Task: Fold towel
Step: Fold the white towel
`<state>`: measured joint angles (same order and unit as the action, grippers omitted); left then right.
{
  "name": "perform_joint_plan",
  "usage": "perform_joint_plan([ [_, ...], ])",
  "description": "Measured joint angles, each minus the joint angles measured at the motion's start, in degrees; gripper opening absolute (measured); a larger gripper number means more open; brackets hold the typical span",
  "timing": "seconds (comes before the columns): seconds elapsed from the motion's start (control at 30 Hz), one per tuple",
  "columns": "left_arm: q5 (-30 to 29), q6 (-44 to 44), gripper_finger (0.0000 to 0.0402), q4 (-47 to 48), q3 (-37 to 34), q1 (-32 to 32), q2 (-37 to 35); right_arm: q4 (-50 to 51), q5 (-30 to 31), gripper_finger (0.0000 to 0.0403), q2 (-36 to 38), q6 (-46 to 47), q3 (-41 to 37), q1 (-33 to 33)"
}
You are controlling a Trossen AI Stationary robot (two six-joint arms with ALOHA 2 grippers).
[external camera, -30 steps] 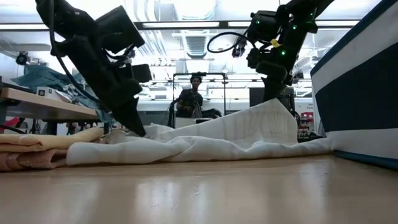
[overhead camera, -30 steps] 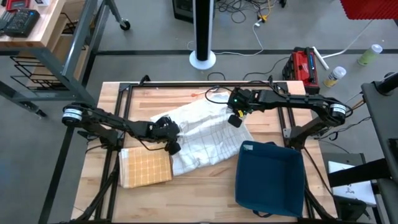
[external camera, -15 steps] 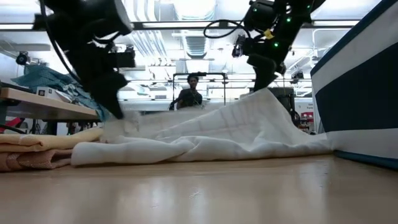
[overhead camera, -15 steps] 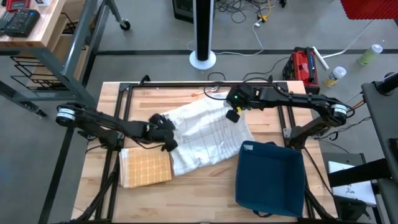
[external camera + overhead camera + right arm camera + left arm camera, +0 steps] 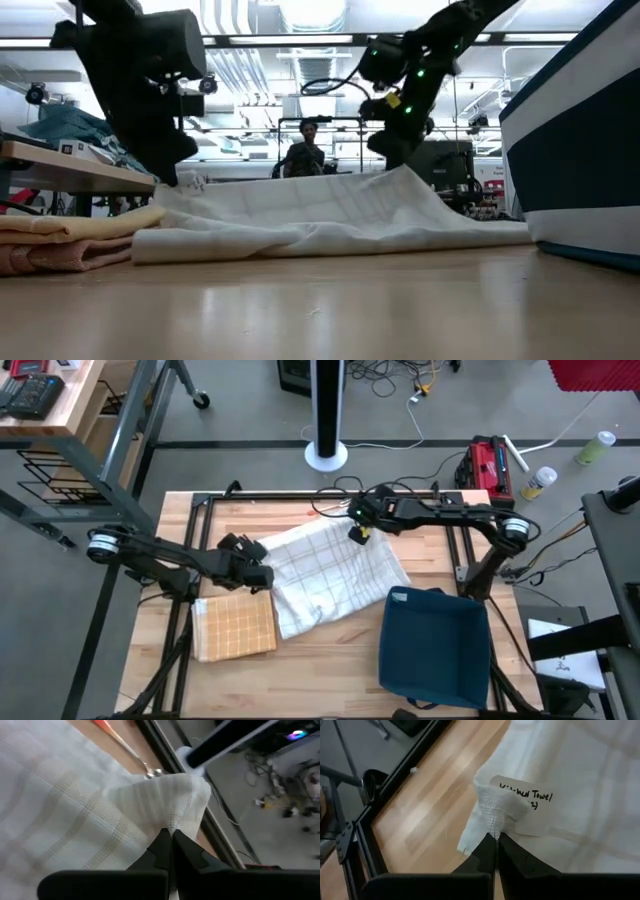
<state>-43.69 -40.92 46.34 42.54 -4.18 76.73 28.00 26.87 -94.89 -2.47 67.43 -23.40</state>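
White towel (image 5: 330, 575) stretched between both tools; left tool (image 5: 262, 575), right tool (image 5: 357, 532) each pinch a corner.

White towel (image 5: 330, 572) with a faint grid of woven lines sits rumpled mid-worktop, two corners pinched up off the wood, the cloth sagging between them. A label reading "Kitchen Towel" shows near the left corner; the near edge trails flat, bunched in folds.

Wooden table (image 5: 330, 660): white towel (image 5: 330, 575), yellow cloth (image 5: 235, 628), blue bin (image 5: 432, 640).
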Motion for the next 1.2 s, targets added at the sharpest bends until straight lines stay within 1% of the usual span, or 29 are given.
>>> perform_joint_plan([
  [0.03, 0.0, 0.2, 0.0, -0.3, -0.2, 0.5, 0.1, -0.4, 1.1, 0.0, -0.9, -0.5, 0.3, -0.1],
  [0.27, 1.6, 0.7, 0.0, -2.8, -3.6, 2.4, 0.1, -2.8, 1.9, 0.0, -7.0, -2.1, 3.9, -0.7],
  [0.43, 2.4, 0.8, 0.0, -9.7, -7.4, 2.5, 0.1, -2.5, 2.1, 0.0, -10.1, -2.1, 5.4, -1.2],
  [0.67, 2.7, 1.1, 0.0, -17.1, -11.1, 2.6, 0.1, -2.3, 4.1, 0.0, -11.5, -2.2, 6.1, -1.5],
  [0.8, 2.6, 0.7, 0.0, -18.0, -11.8, 2.8, 0.1, -3.0, 4.2, 0.0, -11.5, -2.1, 6.1, -2.1],
  [0.9, 1.0, -0.4, 0.0004, -17.9, -11.9, 2.9, 0.1, -3.9, 4.2, 0.0001, -11.7, -2.1, 6.1, -2.4],
  [0.97, 0.9, -0.4, 0.0011, -17.9, -11.9, 3.0, 0.1, -3.9, 4.2, 0.0007, -12.1, -2.1, 6.1, -2.5],
  [1.07, 1.3, -0.5, 0.0025, -17.9, -11.6, 3.3, 0.1, -3.8, 4.3, 0.0029, -12.1, -3.1, 6.1, -2.5],
  [1.2, 5.4, -0.6, 0.0056, -17.5, -11.5, 3.7, 0.1, -2.8, 4.6, 0.0072, -12.1, -4.3, 6.3, -2.6],
])
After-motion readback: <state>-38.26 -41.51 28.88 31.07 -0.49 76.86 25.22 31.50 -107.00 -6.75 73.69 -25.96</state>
